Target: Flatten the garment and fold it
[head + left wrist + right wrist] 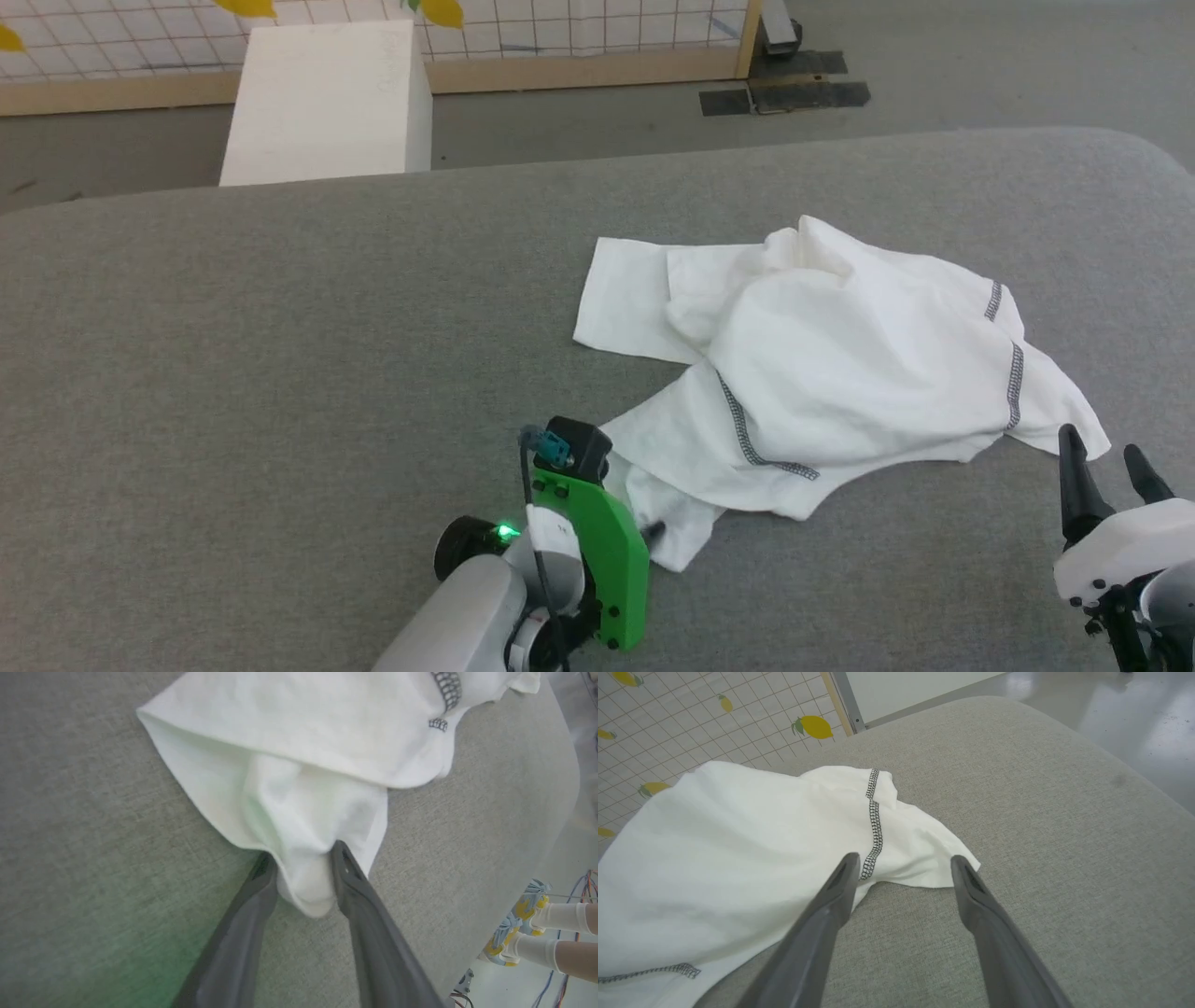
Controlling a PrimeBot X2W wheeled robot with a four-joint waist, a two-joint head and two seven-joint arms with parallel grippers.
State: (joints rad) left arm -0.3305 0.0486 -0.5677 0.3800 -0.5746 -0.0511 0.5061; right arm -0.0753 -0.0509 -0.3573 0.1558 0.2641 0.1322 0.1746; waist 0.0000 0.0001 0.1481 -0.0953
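The garment point(822, 355) is a white T-shirt with dark stitched seams, lying crumpled right of centre on the grey padded table point(233, 373). My left gripper point(649, 534) is at its near-left corner. In the left wrist view the garment point(303, 732) bunches between the two fingers of the left gripper point(303, 856), which press it from both sides. My right gripper point(1102, 446) stands open just short of the sleeve at the near right. In the right wrist view the right gripper point(903, 861) points at the sleeve edge of the garment point(714, 849), nothing between its fingers.
A rigid white box point(327, 103) stands beyond the table's far edge, in front of a lattice screen point(560, 28) with lemon prints. The table's rounded right edge point(1134, 779) lies close to the right gripper. Furniture legs with patterned covers on their ends stand on the floor beside the table.
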